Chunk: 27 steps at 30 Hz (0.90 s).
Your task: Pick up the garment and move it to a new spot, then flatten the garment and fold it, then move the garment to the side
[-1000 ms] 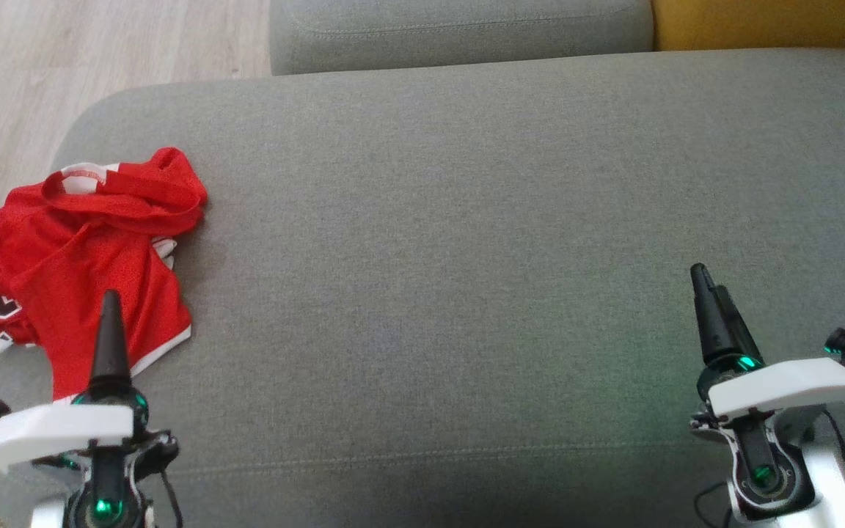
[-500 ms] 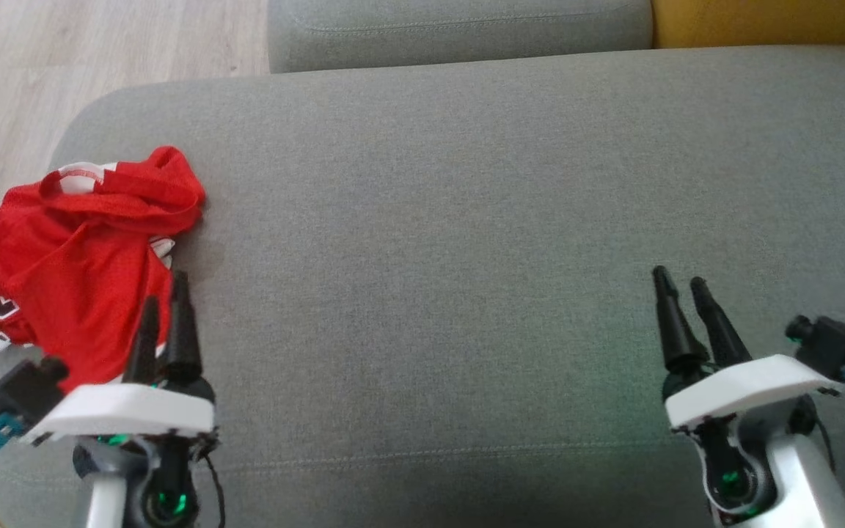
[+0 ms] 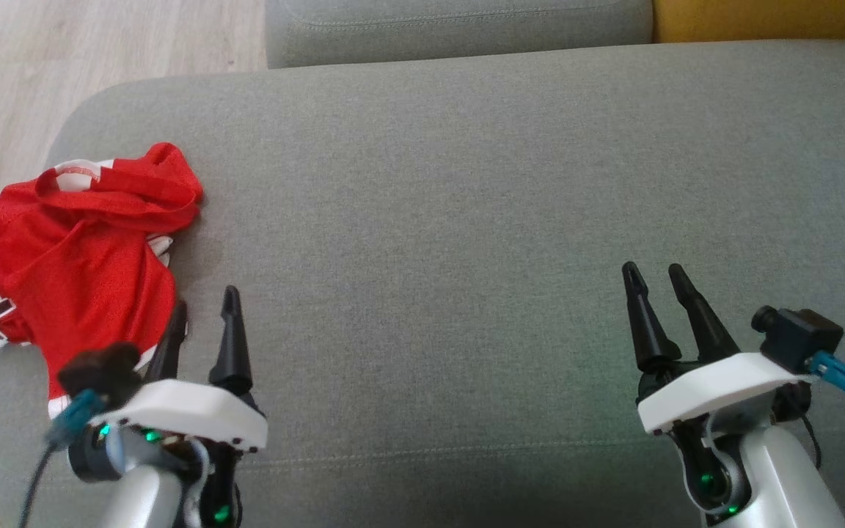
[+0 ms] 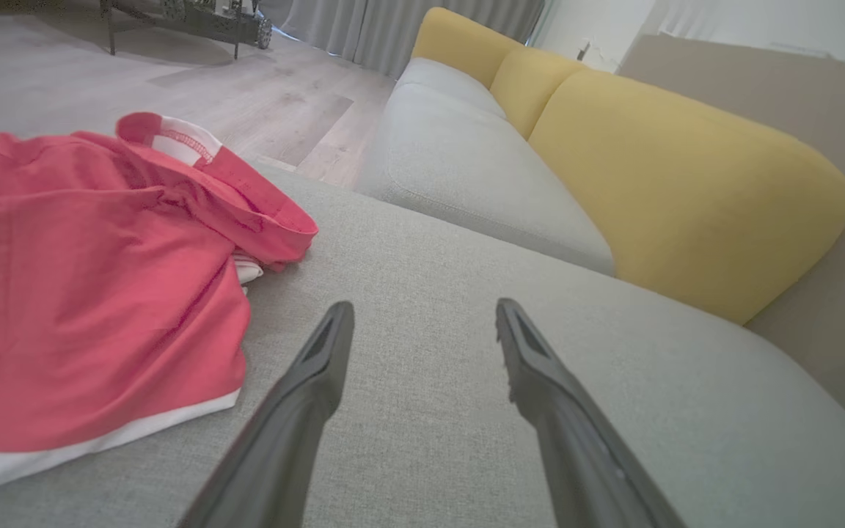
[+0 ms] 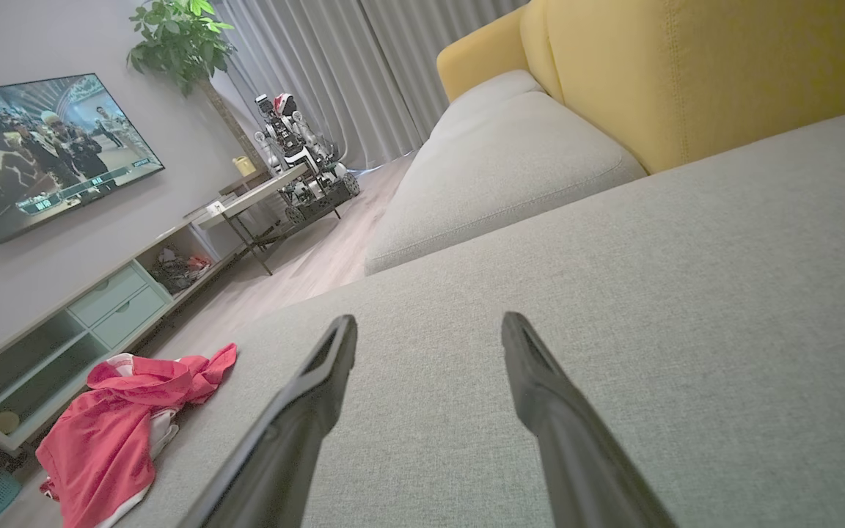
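red garment [image 3: 78, 249] lies crumpled at left edge of grey sofa cushion [image 3: 430, 220]. left gripper [image 3: 205, 298] has fingers apart, empty, just right of garment's near white hem. right gripper [image 3: 652, 268] has fingers apart, empty, well apart over on the right.

Grey sofa seat [image 3: 503, 183] with yellow backrest [image 4: 686, 191], pale wood floor [image 3: 12, 73], wall television [image 5: 41, 147], grey curtains [image 5: 334, 66], potted plant [image 5: 180, 37]
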### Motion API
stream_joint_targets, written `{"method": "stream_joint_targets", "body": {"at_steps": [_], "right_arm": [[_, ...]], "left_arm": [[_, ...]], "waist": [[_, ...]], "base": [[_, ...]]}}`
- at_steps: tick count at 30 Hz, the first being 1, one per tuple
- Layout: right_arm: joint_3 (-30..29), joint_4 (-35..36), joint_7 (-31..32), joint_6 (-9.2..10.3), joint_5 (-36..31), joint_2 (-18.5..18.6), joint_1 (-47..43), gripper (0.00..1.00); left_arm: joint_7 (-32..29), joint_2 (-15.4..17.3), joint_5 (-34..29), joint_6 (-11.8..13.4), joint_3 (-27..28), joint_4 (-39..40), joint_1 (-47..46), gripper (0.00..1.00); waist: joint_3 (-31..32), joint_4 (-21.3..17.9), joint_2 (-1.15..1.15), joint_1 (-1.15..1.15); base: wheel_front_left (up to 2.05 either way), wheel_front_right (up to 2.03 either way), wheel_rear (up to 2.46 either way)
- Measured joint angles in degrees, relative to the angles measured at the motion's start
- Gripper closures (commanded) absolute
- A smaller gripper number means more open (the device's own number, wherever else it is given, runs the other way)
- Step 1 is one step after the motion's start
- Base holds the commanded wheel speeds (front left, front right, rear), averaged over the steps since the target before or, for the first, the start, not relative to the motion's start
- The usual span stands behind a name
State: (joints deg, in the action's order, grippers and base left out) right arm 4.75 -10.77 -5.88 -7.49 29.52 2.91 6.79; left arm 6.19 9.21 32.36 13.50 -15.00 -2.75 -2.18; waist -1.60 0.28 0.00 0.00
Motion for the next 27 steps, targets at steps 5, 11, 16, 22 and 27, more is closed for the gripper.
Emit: {"method": "stream_joint_targets", "body": {"at_steps": [5,11,16,22,27], "right_arm": [[0.26,0.49,-0.88,0.0,-3.56,0.0,0.03,0.0],[0.41,0.97,-1.8,0.0,-7.44,0.0,0.8,0.0],[0.24,1.26,-2.7,0.0,-10.81,0.0,0.94,0.0],[0.97,1.25,-3.48,0.0,-14.92,0.0,0.94,0.0],[1.49,1.16,-4.44,-0.01,-17.49,0.0,0.94,0.0]], "left_arm": [[0.57,2.53,-3.96,4.65,-5.02,-1.12,-1.86,0.0],[1.55,4.38,-6.61,8.51,-9.21,-2.01,-3.18,0.0],[2.5,5.55,-9.04,11.45,-12.74,-2.53,-4.51,0.0],[3.55,6.73,-12.01,14.8,-16.31,-2.75,-5.56,0.0],[4.13,7.48,-14.75,16.57,-18.85,-3.05,-5.86,0.0]], "waist": [[-0.36,-0.05,0.0,0.0],[-0.61,0.0,0.0,0.0],[-0.59,0.1,0.0,0.0],[-0.45,0.2,0.0,0.0],[-0.47,0.23,0.0,0.0]], "base": [[0.0,0.0,0.0],[0.0,0.0,0.0],[0.0,0.0,0.0],[0.0,0.0,0.0],[0.0,0.0,0.0]]}}
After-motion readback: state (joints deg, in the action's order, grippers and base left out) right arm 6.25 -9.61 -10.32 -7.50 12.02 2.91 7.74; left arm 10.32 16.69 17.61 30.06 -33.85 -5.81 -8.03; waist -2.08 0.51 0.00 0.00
